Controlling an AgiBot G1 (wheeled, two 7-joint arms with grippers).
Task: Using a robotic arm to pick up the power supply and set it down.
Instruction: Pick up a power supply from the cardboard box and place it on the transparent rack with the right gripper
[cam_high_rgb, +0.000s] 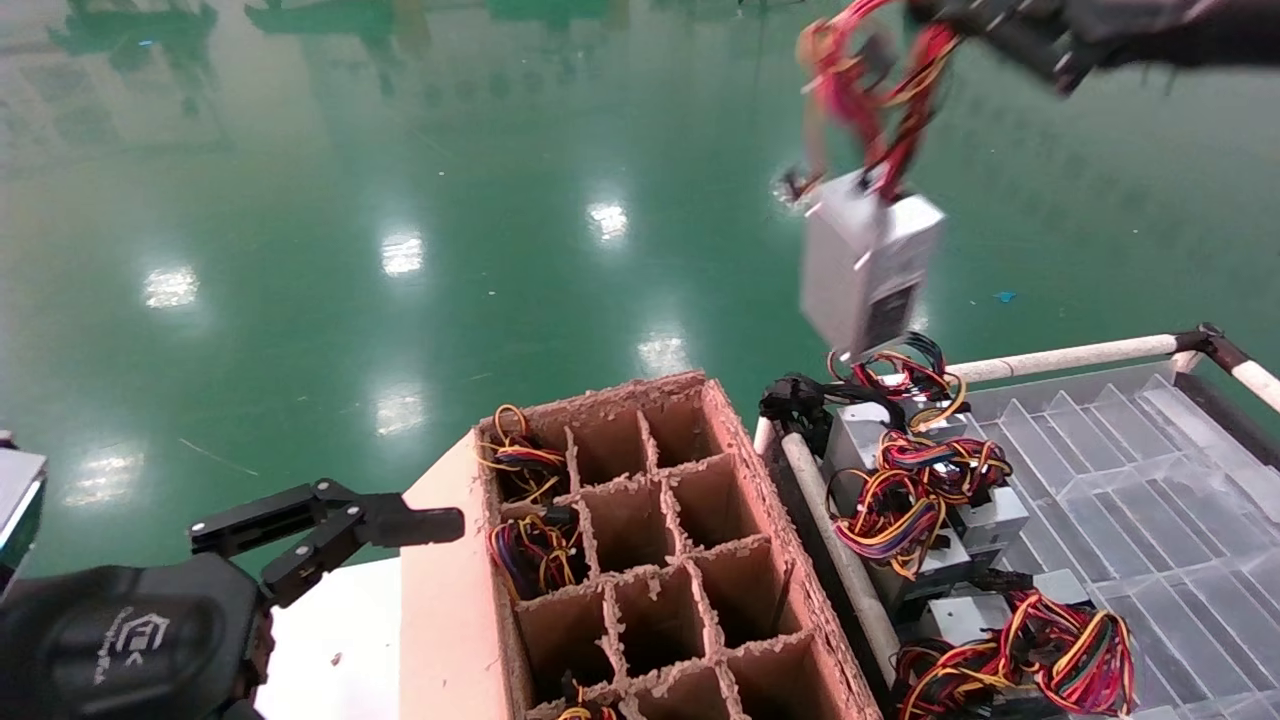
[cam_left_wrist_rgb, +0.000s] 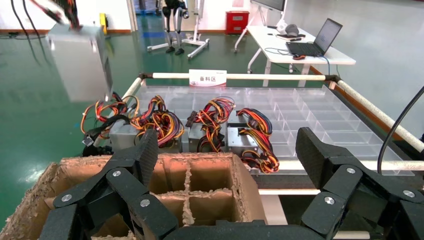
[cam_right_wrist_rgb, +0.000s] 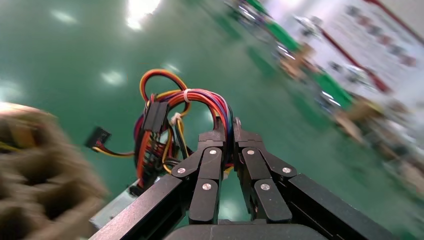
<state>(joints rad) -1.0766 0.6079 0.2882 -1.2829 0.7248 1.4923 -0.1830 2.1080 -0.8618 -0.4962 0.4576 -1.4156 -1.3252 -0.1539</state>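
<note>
One sign can be read — a white card (cam_left_wrist_rgb: 207, 78) with black Chinese characters, 备料区, fixed to the far rail (cam_left_wrist_rgb: 265, 77) of the clear tray rack. A logo on the left wrist housing (cam_high_rgb: 130, 635) is not legible.

A silver-grey rectangular metal power supply (cam_high_rgb: 868, 262) is seen with a bundle of mostly red wires (cam_high_rgb: 868, 95), streaked with yellow and black. Matt black is shown on the right gripper (cam_right_wrist_rgb: 226, 136) and the left gripper (cam_high_rgb: 400, 520). The glossy floor (cam_high_rgb: 400, 200) is coloured deep green with white light reflections. A brown cardboard divider box (cam_high_rgb: 650, 540) is gridded into cells, beside a clear ribbed plastic tray (cam_high_rgb: 1150, 480) framed by white tubes.
</note>
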